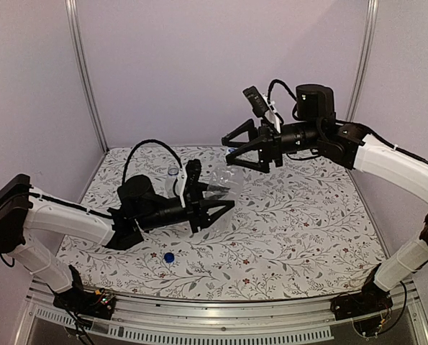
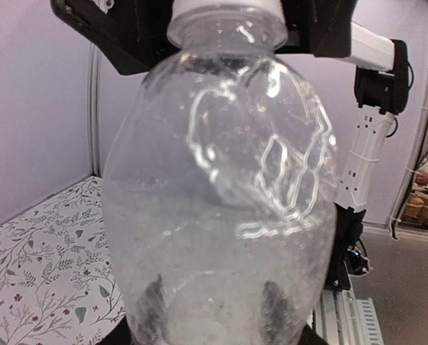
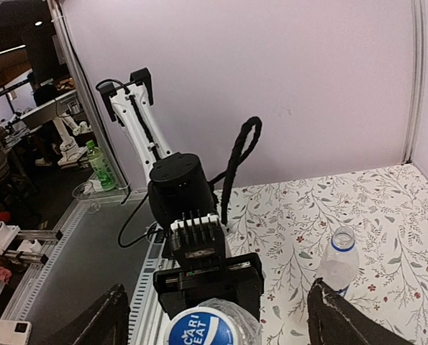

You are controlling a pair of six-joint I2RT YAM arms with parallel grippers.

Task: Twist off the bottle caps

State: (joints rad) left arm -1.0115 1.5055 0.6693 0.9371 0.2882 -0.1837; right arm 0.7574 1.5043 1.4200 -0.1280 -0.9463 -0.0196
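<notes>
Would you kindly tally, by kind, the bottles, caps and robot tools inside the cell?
Bottles: 2, the held bottle and the standing bottle.
Caps: 2, the blue cap on the table and the white-and-blue cap on the held bottle.
Tools: 2, the left tool and the right tool.
Total: 6.

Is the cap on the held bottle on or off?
On: the cap sits on the bottle's neck, between the right pincer's open fingers. How tight, cannot tell.
</notes>
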